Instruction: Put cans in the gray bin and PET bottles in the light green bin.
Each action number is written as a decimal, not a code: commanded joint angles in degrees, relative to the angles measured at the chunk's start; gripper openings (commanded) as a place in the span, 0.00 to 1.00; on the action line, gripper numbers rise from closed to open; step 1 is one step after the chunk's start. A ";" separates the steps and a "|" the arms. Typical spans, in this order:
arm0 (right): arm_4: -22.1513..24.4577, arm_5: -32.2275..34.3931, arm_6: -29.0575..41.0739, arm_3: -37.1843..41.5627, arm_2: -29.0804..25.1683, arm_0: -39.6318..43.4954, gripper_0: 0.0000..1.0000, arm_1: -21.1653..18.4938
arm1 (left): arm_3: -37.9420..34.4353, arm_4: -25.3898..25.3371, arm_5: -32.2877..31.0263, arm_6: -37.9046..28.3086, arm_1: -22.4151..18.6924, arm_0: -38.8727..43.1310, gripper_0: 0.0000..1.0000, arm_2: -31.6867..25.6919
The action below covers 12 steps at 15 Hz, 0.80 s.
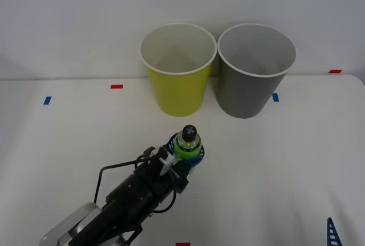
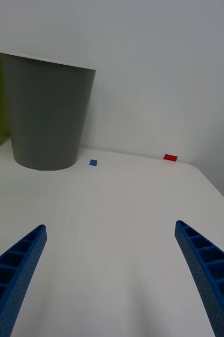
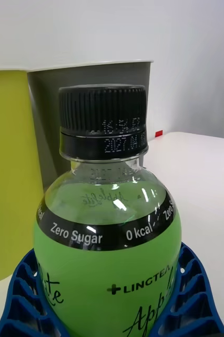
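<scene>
A small clear PET bottle (image 1: 187, 143) with a bright green label and black cap (image 3: 102, 122) stands upright on the white table, in front of the two bins. My left gripper (image 1: 188, 156) is shut on the PET bottle, its blue fingers (image 3: 193, 295) wrapped around the label on both sides. The light green bin (image 1: 177, 69) stands at the back, with the gray bin (image 1: 254, 69) right beside it on its right. My right gripper (image 2: 111, 274) hangs open low over bare table, with the gray bin (image 2: 48, 116) ahead of it; a blue fingertip (image 1: 331, 233) shows at the front right corner.
Small red and blue tape marks (image 1: 116, 86) dot the white table (image 1: 285, 160) along the back edge and at the front. A white wall rises just behind the bins. Open table lies to the left and right of the bottle.
</scene>
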<state>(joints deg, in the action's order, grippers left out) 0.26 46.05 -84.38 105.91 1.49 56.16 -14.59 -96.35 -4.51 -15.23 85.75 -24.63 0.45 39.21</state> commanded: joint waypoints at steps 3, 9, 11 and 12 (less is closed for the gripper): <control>0.00 0.00 0.00 0.00 0.00 0.00 0.85 0.00 | -15.19 0.03 18.48 -0.76 -2.00 2.71 0.00 -1.86; 0.00 0.00 0.00 0.00 0.00 0.00 0.84 0.00 | -33.47 -1.56 43.35 -1.73 -4.46 3.24 0.01 -7.31; 0.00 0.00 0.00 0.00 0.00 0.00 0.85 0.00 | -39.27 -5.51 51.79 -2.26 -4.46 3.15 0.01 -9.68; 0.00 0.00 0.00 0.00 0.00 0.00 0.85 0.00 | -41.55 -8.24 55.48 -2.26 -4.29 3.15 0.01 -11.44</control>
<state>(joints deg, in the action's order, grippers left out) 0.26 46.05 -84.38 105.91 1.49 56.16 -14.59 -133.27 -8.25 34.40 83.84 -28.91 3.60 30.78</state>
